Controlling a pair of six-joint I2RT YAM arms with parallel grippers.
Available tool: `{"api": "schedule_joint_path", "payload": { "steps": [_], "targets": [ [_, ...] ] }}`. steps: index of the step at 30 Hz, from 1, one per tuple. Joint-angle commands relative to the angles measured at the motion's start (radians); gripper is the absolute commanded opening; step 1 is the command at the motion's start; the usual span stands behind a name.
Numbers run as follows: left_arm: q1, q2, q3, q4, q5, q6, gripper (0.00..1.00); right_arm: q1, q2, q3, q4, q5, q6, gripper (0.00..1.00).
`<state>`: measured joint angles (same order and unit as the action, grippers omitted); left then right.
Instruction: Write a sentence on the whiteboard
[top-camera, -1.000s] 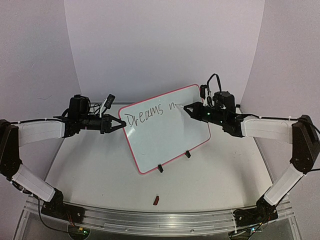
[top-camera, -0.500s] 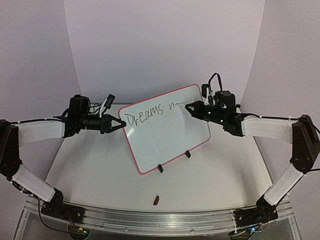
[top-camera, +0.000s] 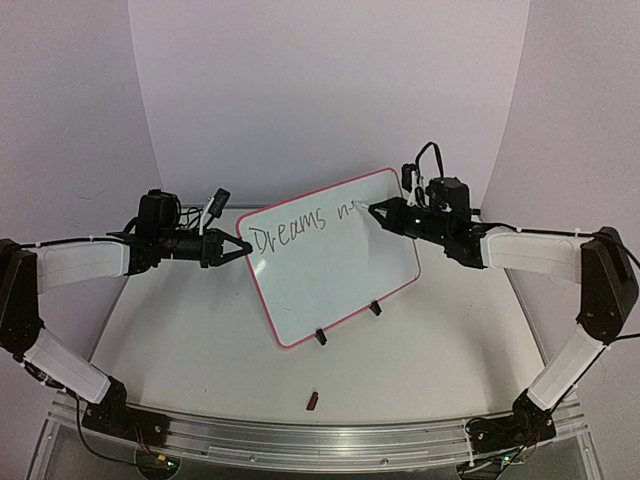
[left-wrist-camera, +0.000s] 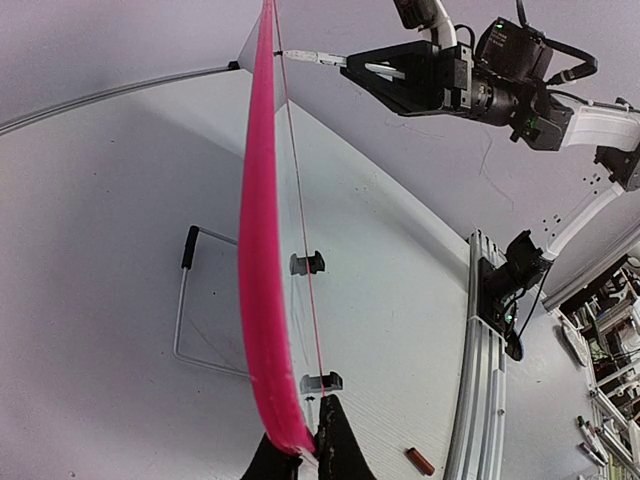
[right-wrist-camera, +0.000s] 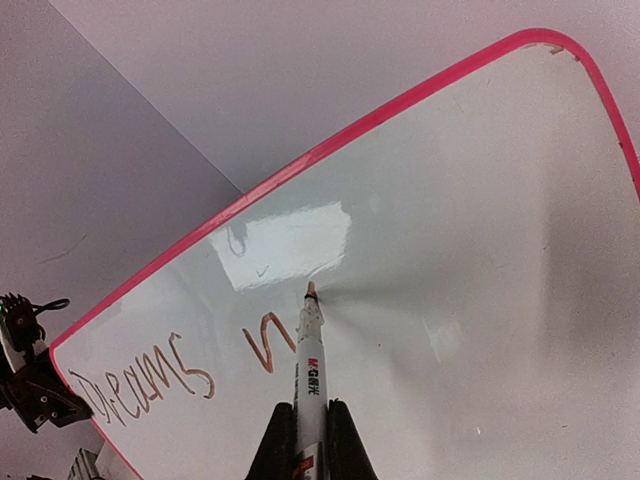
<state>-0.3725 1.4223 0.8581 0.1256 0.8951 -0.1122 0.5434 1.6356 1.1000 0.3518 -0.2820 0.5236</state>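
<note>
The whiteboard (top-camera: 330, 265), glossy white in a pink frame, stands tilted on the table and reads "Dreams n" along its top. My left gripper (top-camera: 243, 248) is shut on the board's left edge; the left wrist view shows its black fingers (left-wrist-camera: 340, 445) pinching the pink rim (left-wrist-camera: 260, 250). My right gripper (top-camera: 378, 212) is shut on a white marker (right-wrist-camera: 312, 370). The marker's tip (right-wrist-camera: 310, 289) is against the whiteboard (right-wrist-camera: 450, 250), just up and right of the "n".
Two black clip feet (top-camera: 321, 337) (top-camera: 376, 308) hold up the board's lower edge, and a wire stand (left-wrist-camera: 190, 300) sits behind it. A small red-brown cap (top-camera: 312, 401) lies on the table near the aluminium rail (top-camera: 300, 440) at the front.
My right gripper has carried the marker tip slightly up along the board beside the "n". The left arm and the board have not moved.
</note>
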Motion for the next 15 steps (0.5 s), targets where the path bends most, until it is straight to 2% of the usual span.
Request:
{"api": "schedule_joint_path", "payload": {
  "steps": [1, 15],
  "targets": [
    [-0.02, 0.009, 0.007, -0.06, -0.029, 0.111, 0.0, -0.006, 0.004, 0.0, 0.01, -0.03, -0.011, 0.0],
    [-0.02, 0.01, 0.007, -0.059, -0.027, 0.111, 0.0, -0.006, -0.037, -0.069, -0.017, -0.002, -0.017, 0.0]
  ]
}}
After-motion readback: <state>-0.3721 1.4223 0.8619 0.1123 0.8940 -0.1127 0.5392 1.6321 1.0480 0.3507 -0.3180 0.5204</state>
